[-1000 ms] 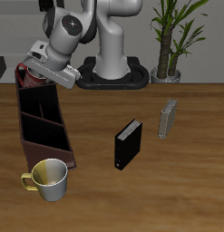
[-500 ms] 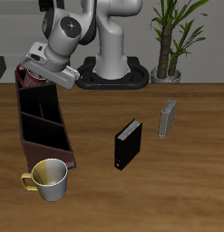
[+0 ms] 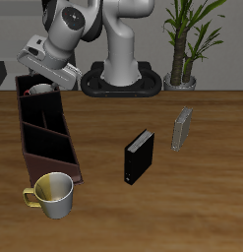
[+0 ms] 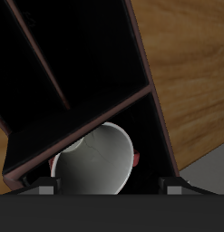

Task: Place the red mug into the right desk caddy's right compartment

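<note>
The red mug point(image 3: 38, 89) stands upright in the back end cell of the long dark brown desk caddy point(image 3: 70, 140). My gripper point(image 3: 41, 78) is open and hangs just above the mug, not holding it. In the wrist view the mug's light inside point(image 4: 95, 161) and white rim point(image 4: 141, 159) sit inside the caddy's dark walls point(image 4: 146, 56). My gripper point(image 4: 109, 187) shows there with its fingertips point(image 4: 41, 185) spread wider than the mug.
A shiny cream-yellow mug point(image 3: 52, 194) stands by the caddy's front end. A small black upright box point(image 3: 139, 156) and a grey box point(image 3: 180, 128) stand mid-table. A potted plant point(image 3: 182, 44) and the robot's base point(image 3: 123, 79) are at the back.
My gripper has risen from the caddy's back end cell. The red mug has stayed behind in the cell.
</note>
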Robot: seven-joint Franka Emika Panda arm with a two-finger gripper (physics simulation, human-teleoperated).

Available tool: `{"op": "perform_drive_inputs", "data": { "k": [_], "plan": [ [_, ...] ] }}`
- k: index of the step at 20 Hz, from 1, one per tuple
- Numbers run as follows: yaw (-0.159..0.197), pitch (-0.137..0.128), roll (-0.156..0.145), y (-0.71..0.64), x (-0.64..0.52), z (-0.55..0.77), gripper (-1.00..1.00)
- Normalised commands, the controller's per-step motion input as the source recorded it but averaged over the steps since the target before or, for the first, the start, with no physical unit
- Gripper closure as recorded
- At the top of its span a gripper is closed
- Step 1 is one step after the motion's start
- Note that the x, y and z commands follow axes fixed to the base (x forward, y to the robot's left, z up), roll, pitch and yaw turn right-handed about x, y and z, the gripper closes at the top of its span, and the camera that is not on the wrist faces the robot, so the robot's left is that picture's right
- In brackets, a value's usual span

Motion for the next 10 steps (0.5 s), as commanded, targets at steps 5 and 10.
{"op": "perform_drive_inputs", "data": {
  "k": [5, 10],
  "plan": [
    [0.051, -0.051, -0.023, -0.05, 0.06, 0.23, -1.0],
    [0.028, -0.017, 0.001, -0.13, 0.03, 0.02, -1.0]
  ]
}}
